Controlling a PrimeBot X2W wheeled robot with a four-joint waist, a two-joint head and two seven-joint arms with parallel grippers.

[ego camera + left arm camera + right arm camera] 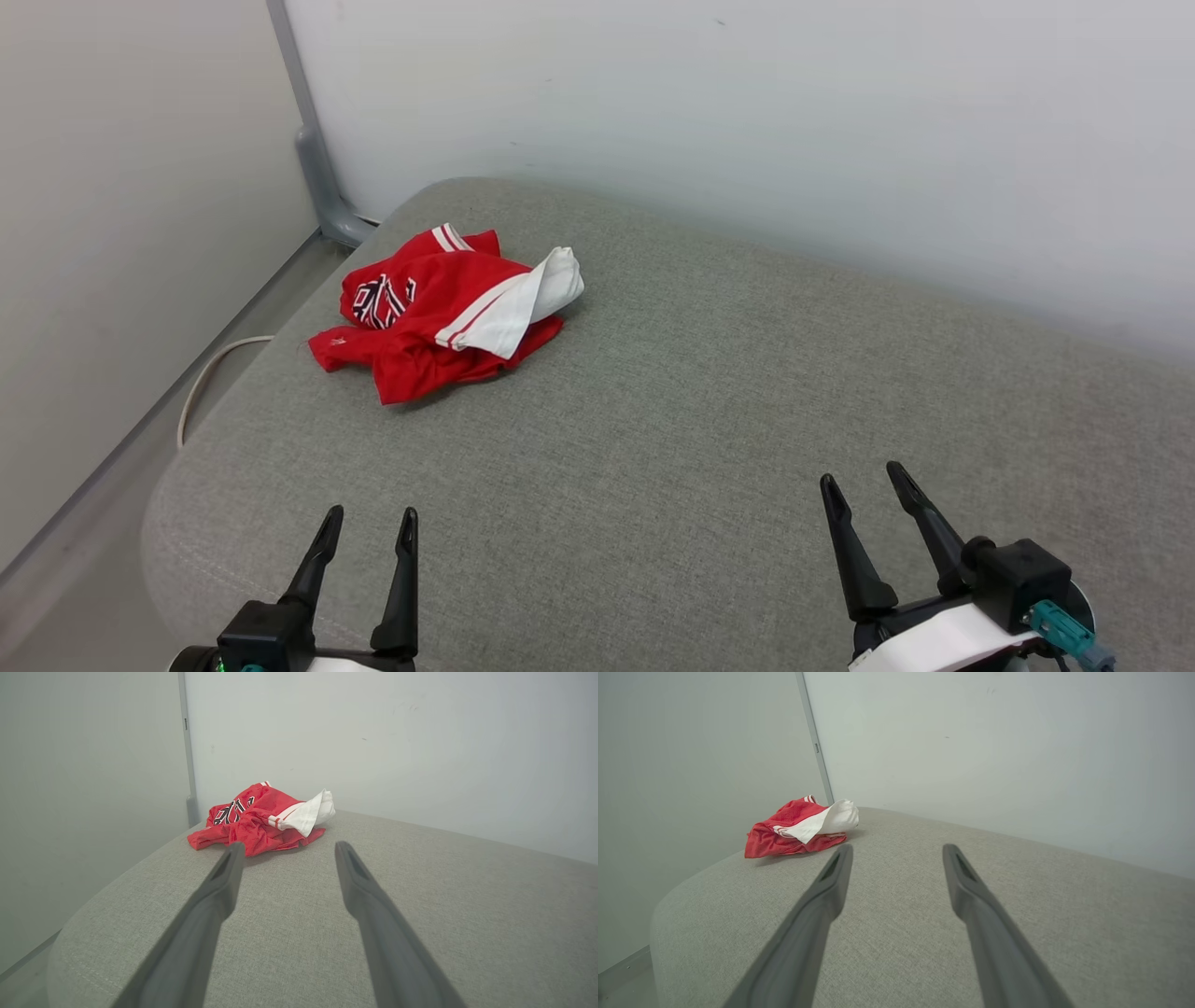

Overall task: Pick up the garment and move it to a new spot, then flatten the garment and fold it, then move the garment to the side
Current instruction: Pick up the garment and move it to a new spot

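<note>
The garment [439,313] is a crumpled red jersey shirt with a white sleeve folded over its top and navy lettering partly showing. It lies at the far left of the grey cushioned surface [700,420]. My left gripper [371,516] stands open at the near left edge, well short of the garment. My right gripper [864,478] is open at the near right, far from it. From the left wrist the garment [261,821] sits just beyond my open left gripper [287,846]. From the right wrist the garment [798,828] lies up and left of my open right gripper [896,848].
A white wall [747,112] runs close behind the cushion. A grey post [313,140] rises in the corner at the left, and a pale cable [210,373] curves along the floor beside the cushion's left edge. The cushion's rounded edge drops off at the left.
</note>
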